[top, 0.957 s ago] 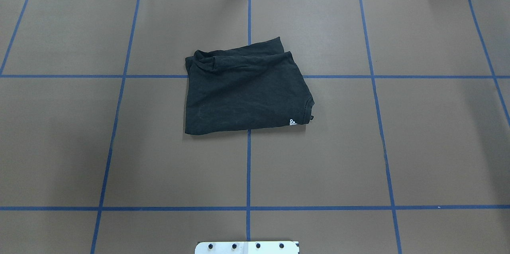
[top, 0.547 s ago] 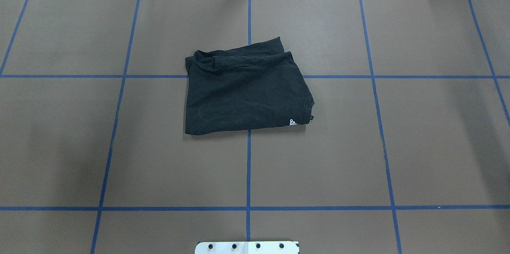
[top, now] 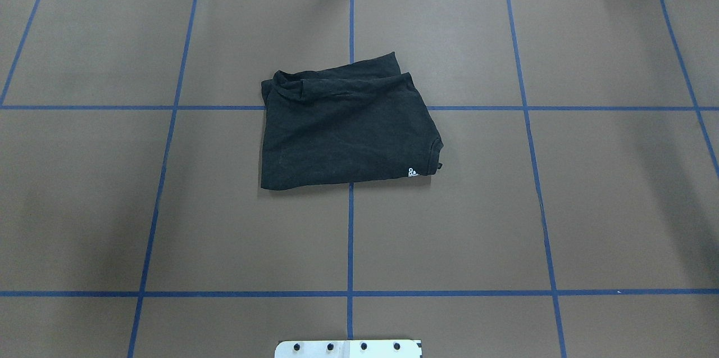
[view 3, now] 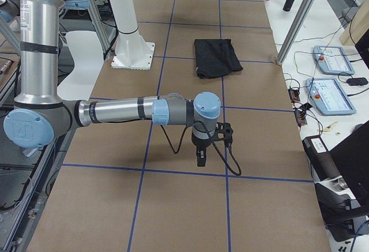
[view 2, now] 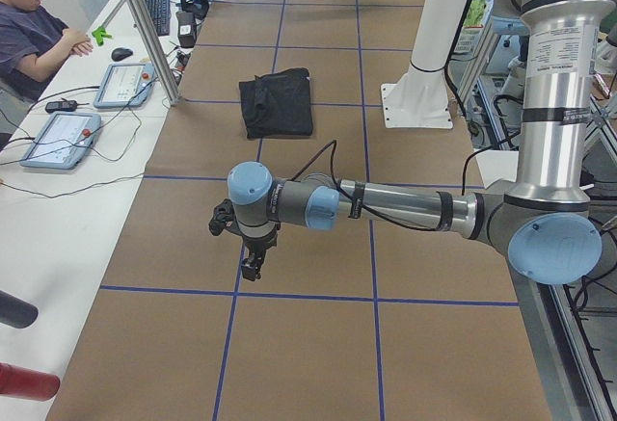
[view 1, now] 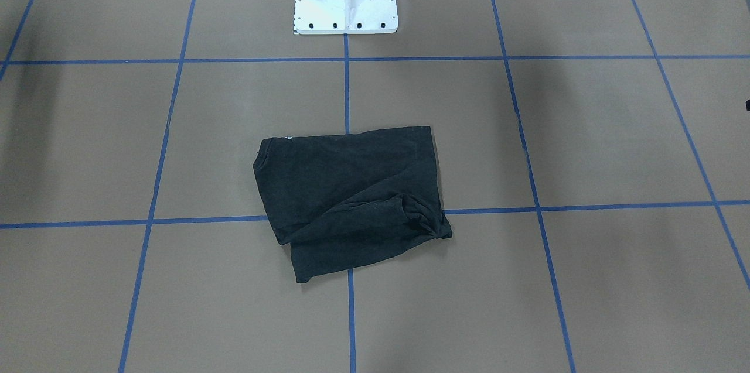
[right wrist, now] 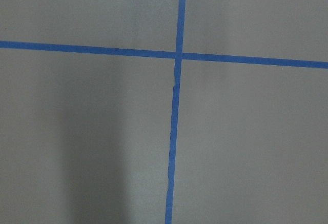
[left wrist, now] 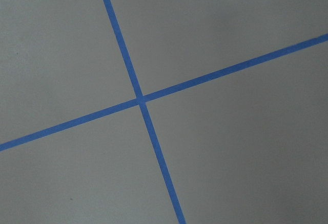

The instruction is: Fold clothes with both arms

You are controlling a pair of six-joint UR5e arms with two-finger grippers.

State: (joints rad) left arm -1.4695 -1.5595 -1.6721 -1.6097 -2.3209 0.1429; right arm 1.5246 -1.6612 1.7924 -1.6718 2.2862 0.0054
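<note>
Shirt point(top: 345, 127): lies folded compact at centre of mat point(top: 590, 206), unmoved from a second ago, with left gripper point(view 2: 251, 269) and right gripper point(view 3: 200, 158) parked well apart from it over taped grid, jaws' spread impossible to tell, so probably marks folding done.

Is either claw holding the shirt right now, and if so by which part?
Nothing is held. The T-shirt lies folded on the table, touched by neither claw; the left claw and the right claw hang above the surface far from it.
</note>
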